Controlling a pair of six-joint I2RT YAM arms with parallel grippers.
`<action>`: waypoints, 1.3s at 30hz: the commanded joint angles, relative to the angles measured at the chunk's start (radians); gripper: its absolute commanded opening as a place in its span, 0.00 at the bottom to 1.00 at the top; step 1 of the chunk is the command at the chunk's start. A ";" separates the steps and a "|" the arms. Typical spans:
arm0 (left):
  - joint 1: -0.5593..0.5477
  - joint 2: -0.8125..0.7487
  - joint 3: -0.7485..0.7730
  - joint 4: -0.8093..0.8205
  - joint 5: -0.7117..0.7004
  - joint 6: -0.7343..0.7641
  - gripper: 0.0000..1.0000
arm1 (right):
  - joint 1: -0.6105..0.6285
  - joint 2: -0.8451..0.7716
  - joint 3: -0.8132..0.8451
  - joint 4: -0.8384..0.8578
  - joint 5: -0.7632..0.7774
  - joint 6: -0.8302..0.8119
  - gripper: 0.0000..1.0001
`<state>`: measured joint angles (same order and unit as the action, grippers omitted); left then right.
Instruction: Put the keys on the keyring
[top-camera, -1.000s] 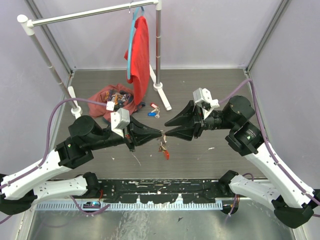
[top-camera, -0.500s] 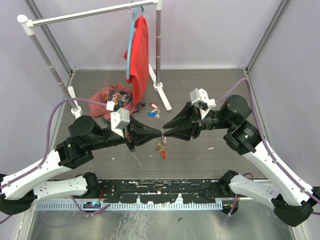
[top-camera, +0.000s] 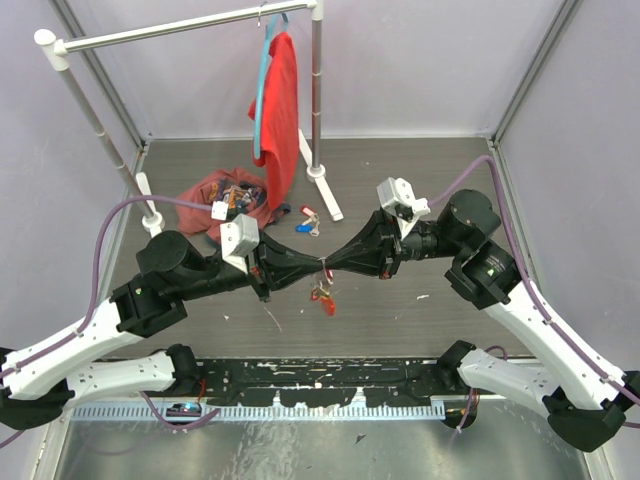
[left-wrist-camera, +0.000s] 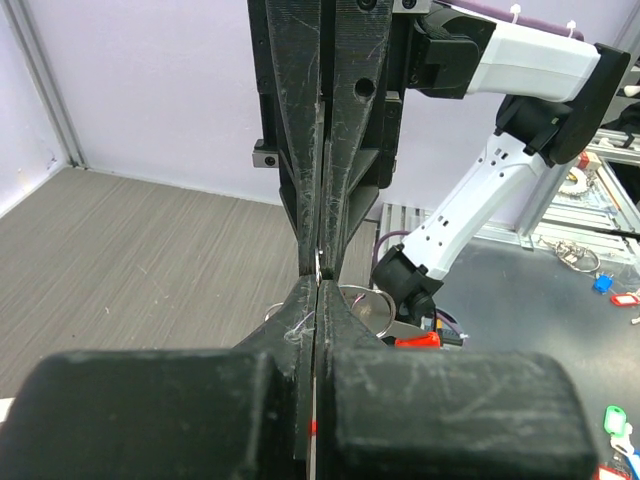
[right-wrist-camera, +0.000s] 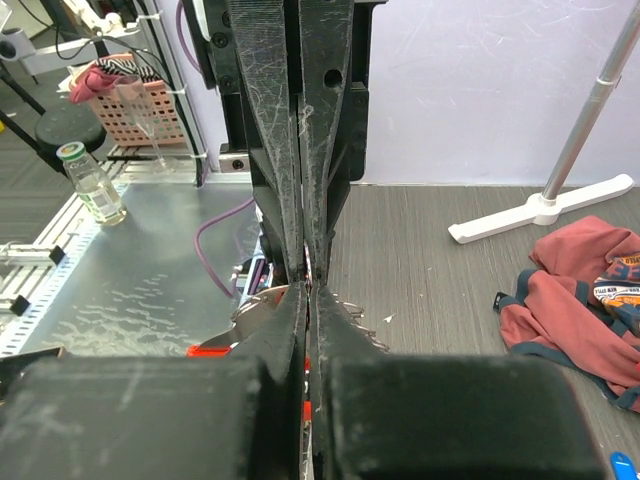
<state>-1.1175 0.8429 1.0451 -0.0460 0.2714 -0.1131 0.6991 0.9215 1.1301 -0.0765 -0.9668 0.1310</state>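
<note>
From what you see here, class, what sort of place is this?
Probably a robotics lab test cell: two black-and-white robot arms bolted to a grey table, plain lilac panel walls around it, and a white clothes rail with a red T-shirt.

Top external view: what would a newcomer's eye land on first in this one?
The left hand and right hand meet tip to tip above mid-table, both apparently pinched shut on the keyring, its red tag dangling below. Next, the red shirt on a blue hanger at the back rail, a heap of clothes on the table beside it.
</note>
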 joint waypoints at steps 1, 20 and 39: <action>-0.004 -0.010 -0.005 0.073 0.001 -0.012 0.07 | 0.006 0.000 0.044 -0.016 0.009 -0.039 0.01; -0.004 -0.013 0.093 -0.218 -0.124 0.108 0.48 | 0.060 0.119 0.423 -0.798 0.390 -0.323 0.01; -0.004 0.006 0.054 -0.224 -0.077 0.111 0.42 | 0.463 0.352 0.717 -1.174 0.935 -0.243 0.01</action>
<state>-1.1183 0.8528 1.1069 -0.2962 0.1478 -0.0185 1.1557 1.3037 1.7760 -1.2480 -0.0948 -0.1207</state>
